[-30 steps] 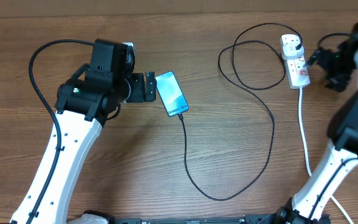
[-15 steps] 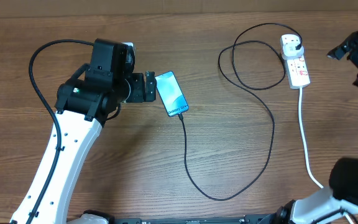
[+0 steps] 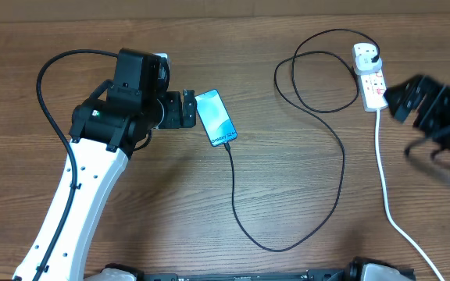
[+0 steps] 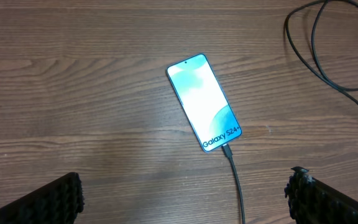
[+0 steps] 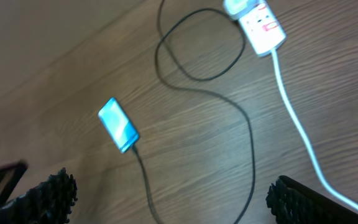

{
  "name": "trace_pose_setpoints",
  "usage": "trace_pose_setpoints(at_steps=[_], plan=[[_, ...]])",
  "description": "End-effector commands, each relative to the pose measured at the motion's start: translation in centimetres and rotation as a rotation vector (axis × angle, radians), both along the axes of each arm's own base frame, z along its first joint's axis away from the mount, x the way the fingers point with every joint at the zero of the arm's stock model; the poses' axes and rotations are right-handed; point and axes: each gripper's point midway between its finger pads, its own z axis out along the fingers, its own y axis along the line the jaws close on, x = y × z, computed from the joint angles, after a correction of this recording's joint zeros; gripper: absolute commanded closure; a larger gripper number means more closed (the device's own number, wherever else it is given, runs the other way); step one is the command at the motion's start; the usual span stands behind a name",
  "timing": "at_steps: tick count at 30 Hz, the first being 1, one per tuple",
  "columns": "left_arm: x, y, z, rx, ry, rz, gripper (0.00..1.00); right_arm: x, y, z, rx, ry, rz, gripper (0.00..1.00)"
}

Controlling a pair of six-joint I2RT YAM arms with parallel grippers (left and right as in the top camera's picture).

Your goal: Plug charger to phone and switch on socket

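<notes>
The phone lies on the wooden table with its teal screen lit; it also shows in the left wrist view and the right wrist view. The charger cable runs from the phone's lower end in a long loop to the black plug seated in the white socket, which also shows in the right wrist view. My left gripper is open and empty just left of the phone. My right gripper is blurred, raised to the right of the socket, open and empty.
The socket's thick white lead runs down toward the table's front right. The left arm's black cable arcs over the table at the left.
My right arm has swung away from the socket, first out to the right edge, then back in higher and blurred. The left arm, phone and cable have not moved.
</notes>
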Motion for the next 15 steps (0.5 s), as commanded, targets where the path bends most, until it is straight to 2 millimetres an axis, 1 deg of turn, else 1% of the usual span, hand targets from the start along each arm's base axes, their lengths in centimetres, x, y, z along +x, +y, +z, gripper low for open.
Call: trace_pose_setpoints(at_steps=[1,5,10,13,15], plan=[[0.2,0.2,-0.1,0.019,-0.004,-0.006,0.00,-1.7,1.6,-0.7,0.032,0.005,0.015,0.00],[0.2,0.2,-0.1,0.019,-0.004,-0.006,0.00,-4.4,2.9,-2.1,0.045,0.017,0.054,0.00],[0.2,0.2,-0.1,0.019,-0.005,-0.006,0.01,-7.5,3.8,-4.9,0.075,0.074,0.076,0.00],[0.2,0.2,-0.1,0.019,-0.005,-0.006,0.00,-8.4,4.9,-6.0,0.131,0.095,0.109,0.00],[0.2,0.2,-0.1,0.019,-0.004,-0.006,0.01,-8.7,5.9,-6.2,0.183,0.106,0.142,0.00]])
